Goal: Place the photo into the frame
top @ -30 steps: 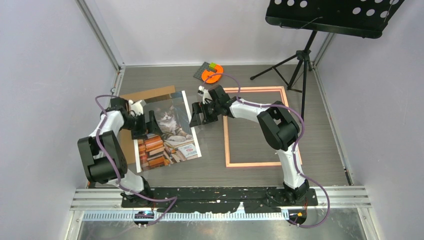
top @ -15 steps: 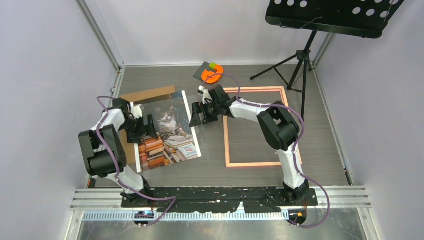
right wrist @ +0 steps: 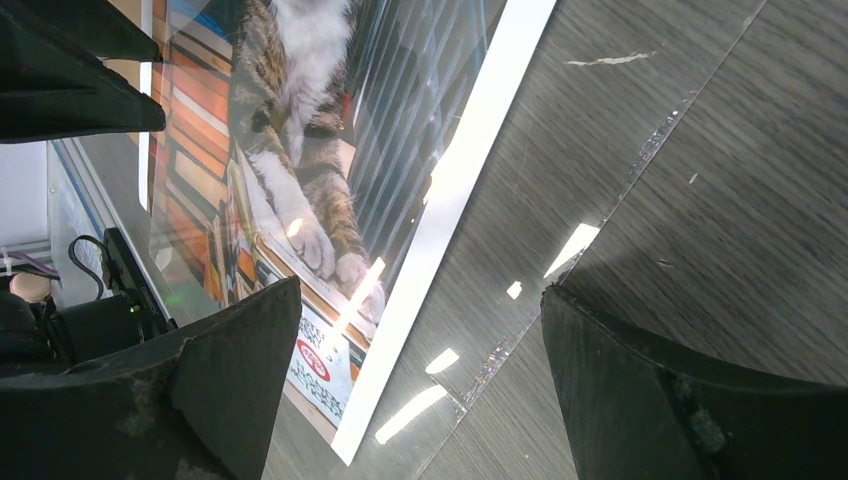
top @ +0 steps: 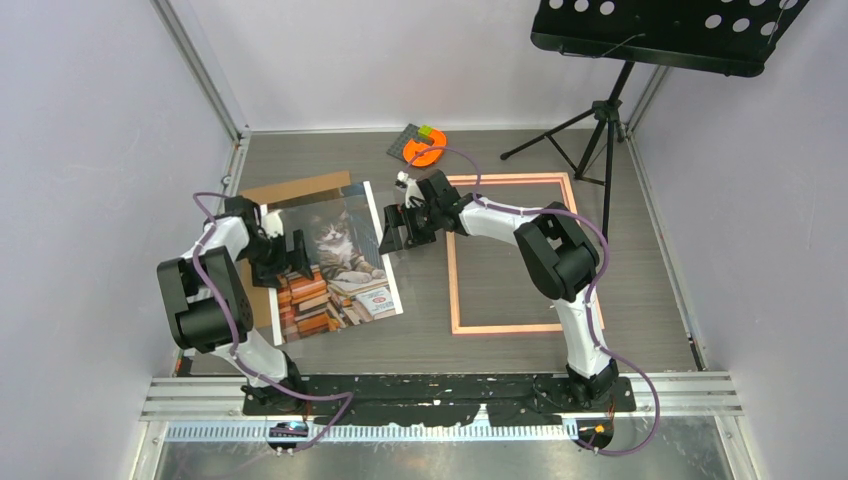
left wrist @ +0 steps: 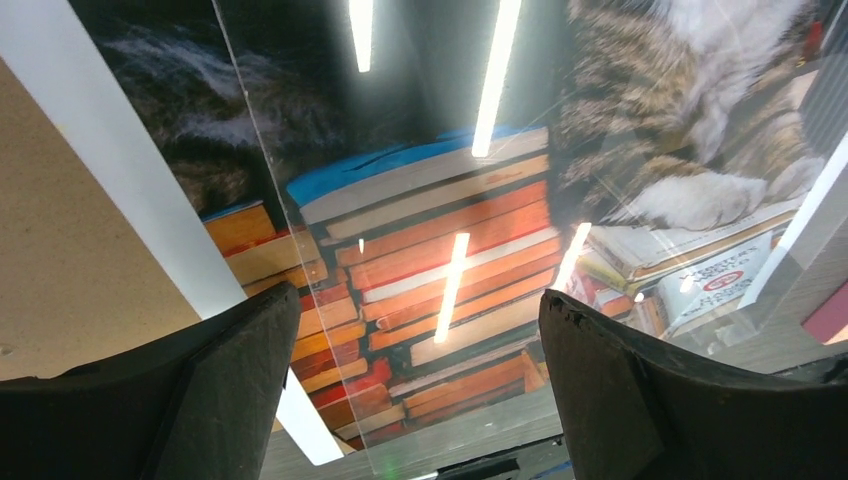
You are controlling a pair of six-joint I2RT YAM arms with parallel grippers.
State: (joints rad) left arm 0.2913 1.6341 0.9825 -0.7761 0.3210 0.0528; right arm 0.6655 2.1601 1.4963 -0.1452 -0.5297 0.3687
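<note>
The photo, a cat on stacked books with a white border, lies flat left of centre, partly on a brown backing board. The pink frame lies flat to its right, with table showing through it. A clear sheet lies over the photo and past its right border; its edge also shows in the left wrist view. My left gripper is open and empty, low over the photo's left part. My right gripper is open and empty, over the photo's right border and the sheet's edge.
An orange disc with a dark card and coloured blocks sits at the back. A music stand's tripod stands at the back right beside the frame. Grey walls close in the table on three sides.
My left gripper has shifted a little left and toward the near edge over the photo, and its elbow has swung. The right arm, photo and frame have not moved.
</note>
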